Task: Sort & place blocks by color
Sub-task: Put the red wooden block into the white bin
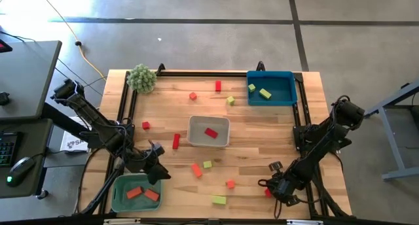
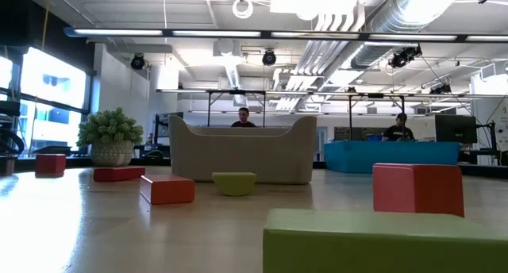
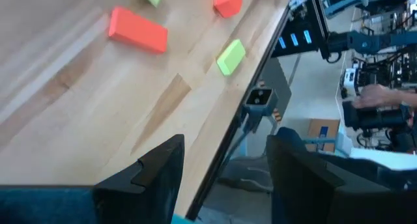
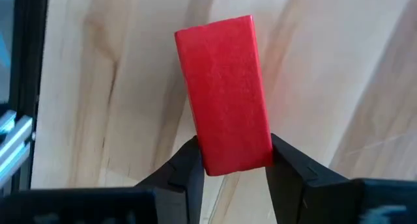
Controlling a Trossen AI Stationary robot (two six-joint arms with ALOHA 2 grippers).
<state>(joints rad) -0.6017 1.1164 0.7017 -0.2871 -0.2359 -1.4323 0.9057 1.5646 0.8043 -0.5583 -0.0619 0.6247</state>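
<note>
My right gripper (image 1: pixel 270 189) is at the table's near right, shut on a red block (image 4: pixel 225 94). My left gripper (image 3: pixel 221 172) is open and holds nothing; it hovers at the near left beside the green tray (image 1: pixel 118 197), which holds two orange-red bars (image 1: pixel 143 193). A white tray (image 1: pixel 209 141) in the middle holds one red block (image 1: pixel 210 132). The blue tray (image 1: pixel 283 99) at the far right holds two yellow-green blocks (image 1: pixel 264 93). Several red, orange-red and yellow-green blocks lie loose on the wood. Neither gripper appears in the low view. My right gripper pinches the red block by the end nearest the wrist (image 4: pixel 234 160), one fingertip (image 4: pixel 189 165) on each long side. The rest of the block sticks out ahead of the fingers. Whether it rests on the table or is lifted, I cannot tell.
A fuzzy green plant (image 1: pixel 141 78) stands at the far left corner. Loose blocks near the front include an orange-red bar (image 1: pixel 196 170), a yellow-green cube (image 1: pixel 207 164), an orange-red cube (image 1: pixel 230 183) and a yellow-green bar (image 1: pixel 218 200). People sit beyond the table (image 2: pixel 243 117).
</note>
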